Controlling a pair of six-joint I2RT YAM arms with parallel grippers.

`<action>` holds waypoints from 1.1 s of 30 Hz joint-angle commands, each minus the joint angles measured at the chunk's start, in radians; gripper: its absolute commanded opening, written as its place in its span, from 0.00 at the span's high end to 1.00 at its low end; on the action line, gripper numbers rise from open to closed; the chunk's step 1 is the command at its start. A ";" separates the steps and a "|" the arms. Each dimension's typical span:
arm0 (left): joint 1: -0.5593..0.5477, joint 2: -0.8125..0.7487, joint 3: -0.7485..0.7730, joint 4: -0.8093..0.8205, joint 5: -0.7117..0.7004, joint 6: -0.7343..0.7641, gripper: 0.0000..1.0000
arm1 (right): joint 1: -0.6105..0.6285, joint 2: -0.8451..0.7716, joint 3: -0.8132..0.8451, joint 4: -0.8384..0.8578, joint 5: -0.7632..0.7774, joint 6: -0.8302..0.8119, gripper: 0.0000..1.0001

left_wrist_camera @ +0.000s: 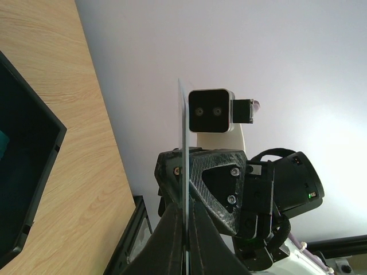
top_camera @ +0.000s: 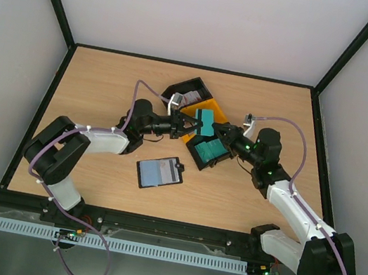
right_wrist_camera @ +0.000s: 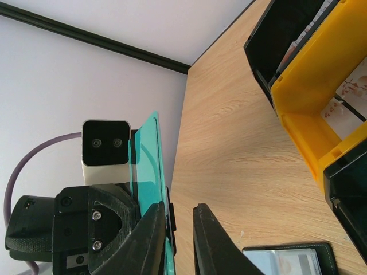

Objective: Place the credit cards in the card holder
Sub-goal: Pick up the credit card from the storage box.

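We see a thin, glossy teal card (right_wrist_camera: 148,166) held on edge, left gripper (left_wrist_camera: 184,240) pinching it, right gripper (right_wrist_camera: 180,240) fingers slightly apart just beside it.

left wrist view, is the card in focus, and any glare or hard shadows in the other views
Left wrist: teal card edge-on, a thin crisp line against the black right gripper and an unevenly lit pale wall. Right wrist: its face is sharp, no glare; the black fingers show little detail. Top: diffuse light, only soft shadows under the arms on the table.
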 commanded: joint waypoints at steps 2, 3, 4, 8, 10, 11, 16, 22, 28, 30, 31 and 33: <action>0.008 -0.045 -0.003 0.078 0.014 0.002 0.97 | 0.002 -0.012 -0.015 -0.025 0.035 -0.006 0.89; 0.008 -0.046 -0.003 0.079 0.014 0.003 0.97 | 0.002 -0.013 -0.016 -0.025 0.037 -0.006 0.90; 0.007 -0.046 -0.004 0.079 0.014 0.002 0.97 | 0.002 -0.015 -0.017 -0.024 0.038 -0.006 0.90; 0.007 -0.050 -0.004 0.078 0.014 0.001 0.97 | 0.001 -0.011 -0.018 -0.018 0.028 -0.005 0.91; 0.008 -0.052 -0.005 0.079 0.015 0.002 0.97 | 0.003 -0.007 -0.018 -0.013 0.012 -0.007 0.91; 0.008 -0.053 -0.003 0.080 0.015 0.001 0.97 | 0.003 -0.004 -0.017 -0.009 -0.002 -0.010 0.91; 0.008 -0.051 -0.003 0.104 0.027 -0.017 0.97 | 0.002 0.033 -0.006 -0.001 -0.099 -0.035 0.91; 0.008 -0.053 -0.001 0.146 0.048 -0.055 0.97 | 0.002 0.062 -0.002 0.072 -0.223 -0.029 0.82; 0.008 -0.047 0.006 0.141 0.053 -0.070 0.97 | 0.002 0.067 -0.005 0.193 -0.300 0.041 0.80; 0.008 -0.042 0.011 0.138 0.059 -0.076 0.97 | 0.002 0.073 -0.009 0.243 -0.325 0.073 0.80; 0.007 -0.041 0.014 0.135 0.063 -0.079 0.97 | 0.003 0.076 -0.010 0.268 -0.338 0.089 0.80; 0.007 -0.038 0.020 0.123 0.069 -0.079 0.97 | 0.003 0.080 -0.010 0.309 -0.356 0.115 0.80</action>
